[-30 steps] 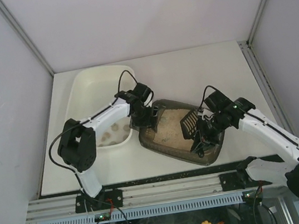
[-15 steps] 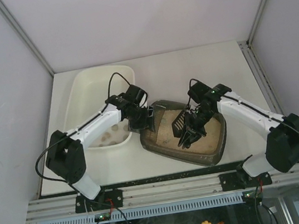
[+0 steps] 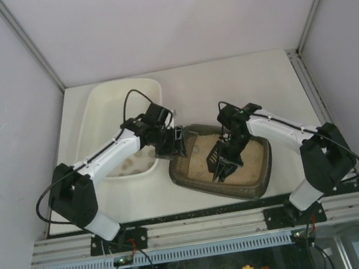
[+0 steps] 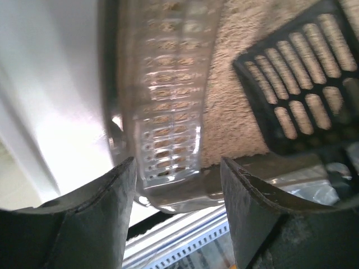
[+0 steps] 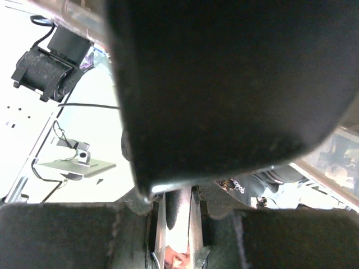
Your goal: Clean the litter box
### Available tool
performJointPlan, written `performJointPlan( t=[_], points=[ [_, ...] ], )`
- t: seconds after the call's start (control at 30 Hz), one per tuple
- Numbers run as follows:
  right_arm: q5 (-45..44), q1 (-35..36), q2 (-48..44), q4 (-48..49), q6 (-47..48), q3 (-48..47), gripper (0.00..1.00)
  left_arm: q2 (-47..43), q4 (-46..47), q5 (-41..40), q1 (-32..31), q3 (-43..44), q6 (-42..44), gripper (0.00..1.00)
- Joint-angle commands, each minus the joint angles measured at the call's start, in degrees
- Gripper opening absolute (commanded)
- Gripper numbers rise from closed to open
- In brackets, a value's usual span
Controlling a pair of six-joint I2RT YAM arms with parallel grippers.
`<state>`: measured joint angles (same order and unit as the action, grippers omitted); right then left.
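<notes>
The litter box (image 3: 257, 177) is a dark translucent tray of beige litter at the table's front centre. My left gripper (image 3: 172, 146) is open at its left rim, and the left wrist view shows the fingers (image 4: 106, 224) astride the translucent rim (image 4: 168, 112), apart from it. My right gripper (image 3: 231, 155) is shut on the handle of a black slotted scoop (image 3: 215, 161), whose head lies low over the litter in the box's left half. The scoop head (image 4: 303, 84) shows over the litter (image 4: 235, 117) in the left wrist view. In the right wrist view the scoop's dark back (image 5: 224, 84) fills the frame above my gripper (image 5: 178, 224).
A larger white tub (image 3: 104, 102) stands just left of the litter box, with several pale clumps (image 3: 129, 162) at its near end. The left arm reaches across the tub. Grey walls close in both sides and the back. A metal rail (image 3: 207, 228) runs along the front edge.
My right arm has moved the scoop slightly left over the litter. My left gripper has shifted slightly along the left rim.
</notes>
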<state>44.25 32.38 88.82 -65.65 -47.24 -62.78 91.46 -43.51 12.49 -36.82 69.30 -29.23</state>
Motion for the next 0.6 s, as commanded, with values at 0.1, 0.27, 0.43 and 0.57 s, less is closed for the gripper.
performJointPlan(
  t=[0.1,0.27,0.43,0.57],
  points=[
    [-1.9,0.6,2.6,6.1,-2.9,-1.6,0.0,-4.3,6.2,6.5,0.0,-0.3,-2.3,0.65],
    [0.6,1.4,5.7,10.3,-4.2,-1.6,0.0,-4.5,6.4,6.2,0.2,-0.3,-2.3,0.65],
    [1.9,3.0,9.1,13.2,-4.5,-2.9,0.0,-5.5,6.4,5.8,1.6,-0.2,-2.3,0.65],
    [0.4,3.6,10.4,16.1,-5.0,-4.0,0.0,-6.5,6.6,6.0,3.4,-0.9,-2.3,0.65]
  ],
)
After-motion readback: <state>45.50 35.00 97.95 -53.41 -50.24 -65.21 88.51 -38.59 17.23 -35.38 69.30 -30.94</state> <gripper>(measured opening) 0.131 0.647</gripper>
